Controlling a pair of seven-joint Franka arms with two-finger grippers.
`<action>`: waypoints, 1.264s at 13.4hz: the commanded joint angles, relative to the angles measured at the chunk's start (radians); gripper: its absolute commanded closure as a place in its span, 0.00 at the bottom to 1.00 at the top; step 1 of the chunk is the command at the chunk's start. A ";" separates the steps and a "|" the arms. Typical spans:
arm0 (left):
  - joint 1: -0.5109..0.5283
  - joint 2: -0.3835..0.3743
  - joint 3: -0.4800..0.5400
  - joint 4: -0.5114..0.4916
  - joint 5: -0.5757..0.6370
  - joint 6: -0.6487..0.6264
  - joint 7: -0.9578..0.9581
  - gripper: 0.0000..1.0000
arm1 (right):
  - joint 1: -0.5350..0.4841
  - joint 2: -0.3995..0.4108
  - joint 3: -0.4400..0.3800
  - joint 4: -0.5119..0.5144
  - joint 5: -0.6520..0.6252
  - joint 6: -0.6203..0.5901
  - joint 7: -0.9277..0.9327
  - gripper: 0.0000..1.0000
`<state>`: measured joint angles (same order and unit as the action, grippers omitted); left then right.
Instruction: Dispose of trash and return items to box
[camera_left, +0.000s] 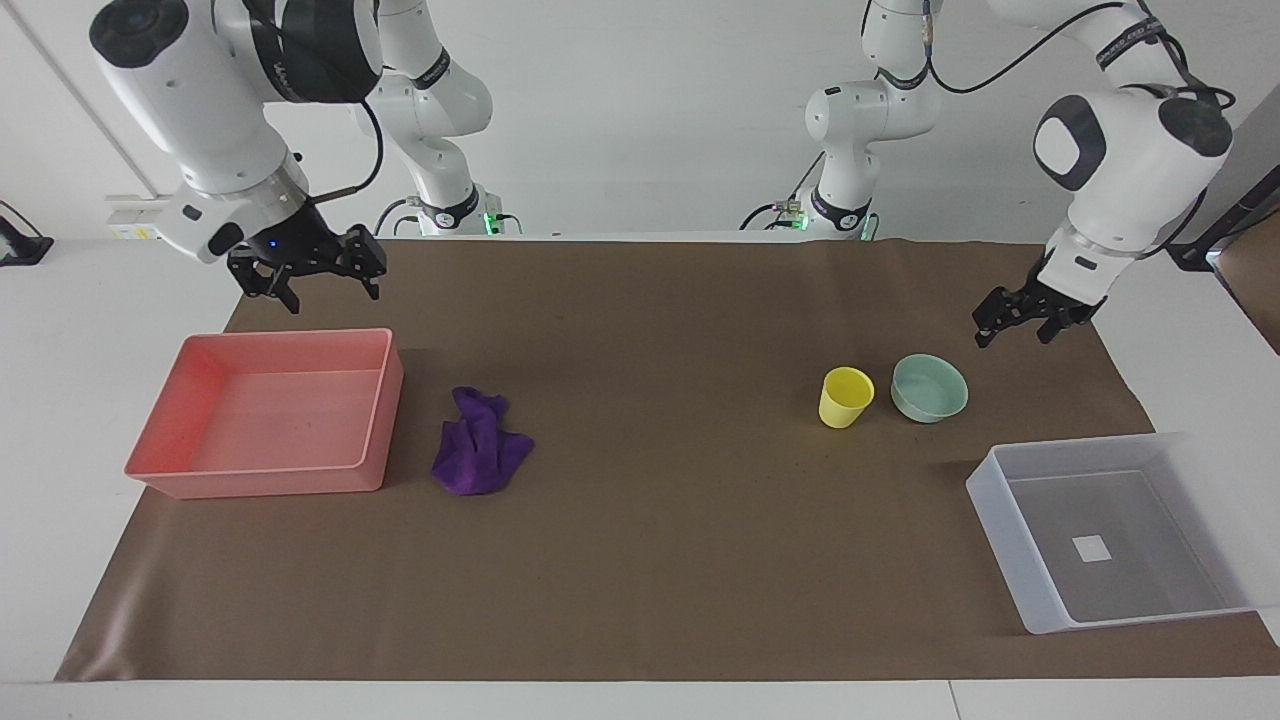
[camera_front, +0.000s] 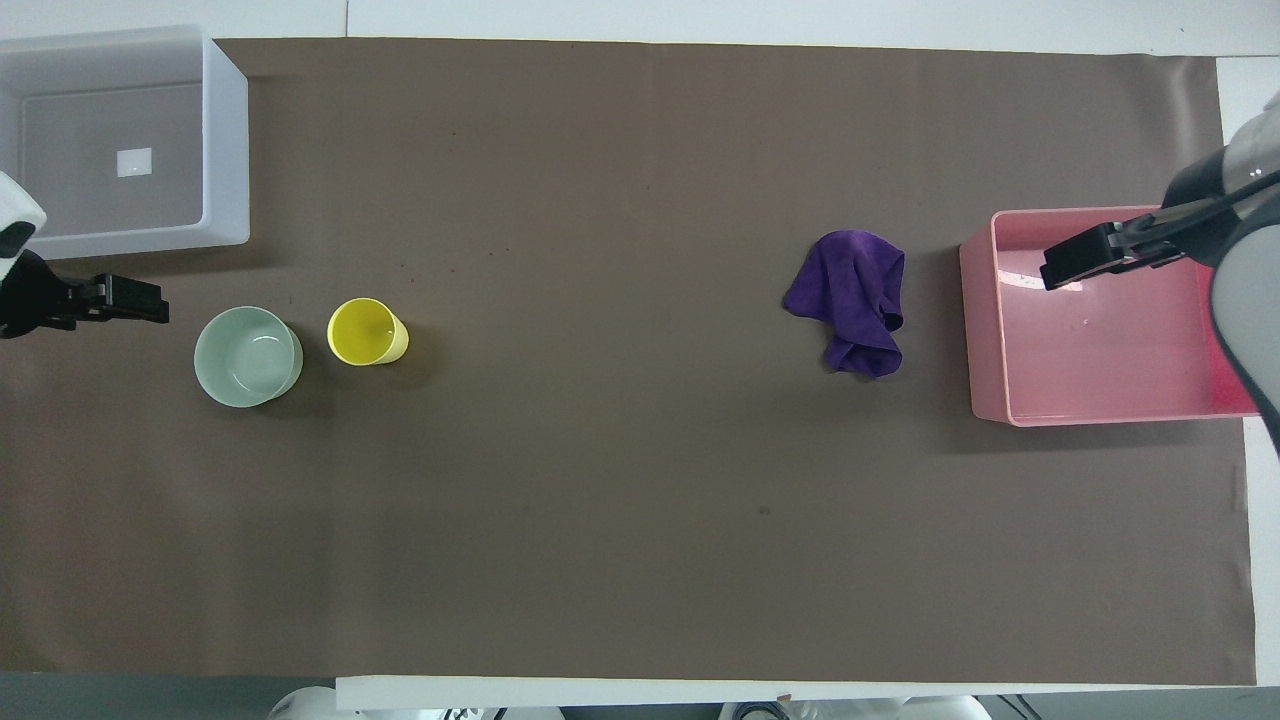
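Note:
The purple rag (camera_left: 480, 455) lies crumpled on the brown mat beside the pink tray (camera_left: 385, 400); it also shows in the overhead view (camera_front: 850, 310). The yellow cup (camera_left: 846, 397) (camera_front: 366, 332) stands upright beside the mint-green bowl (camera_left: 929, 388) (camera_front: 248, 356). The translucent box (camera_left: 1010, 530) (camera_front: 225, 150) holds nothing and sits at the left arm's end, farther from the robots than the bowl. My left gripper (camera_left: 1012, 340) (camera_front: 150, 302) is open and empty, raised over the mat close beside the bowl. My right gripper (camera_left: 333, 298) (camera_front: 1060, 270) is open and empty, raised over the tray's edge.
The pink tray (camera_front: 985, 330) holds nothing and sits at the right arm's end. The brown mat (camera_left: 650, 560) covers most of the white table, with bare mat between the rag and the cup.

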<state>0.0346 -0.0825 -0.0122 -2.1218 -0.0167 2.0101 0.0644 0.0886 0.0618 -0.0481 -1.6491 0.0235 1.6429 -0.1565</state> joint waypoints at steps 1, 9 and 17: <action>0.004 -0.042 -0.006 -0.157 0.009 0.079 0.003 0.00 | 0.042 0.035 0.002 -0.114 0.012 0.163 0.044 0.00; 0.005 0.075 -0.006 -0.265 0.009 0.329 0.003 0.86 | 0.128 0.170 0.004 -0.377 0.013 0.600 0.075 0.02; 0.018 0.058 -0.005 0.039 -0.029 -0.101 -0.003 1.00 | 0.157 0.221 0.002 -0.402 0.013 0.681 0.075 0.92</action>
<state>0.0442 -0.0122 -0.0149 -2.2405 -0.0242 2.0961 0.0641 0.2510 0.2998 -0.0484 -2.0543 0.0253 2.3488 -0.0886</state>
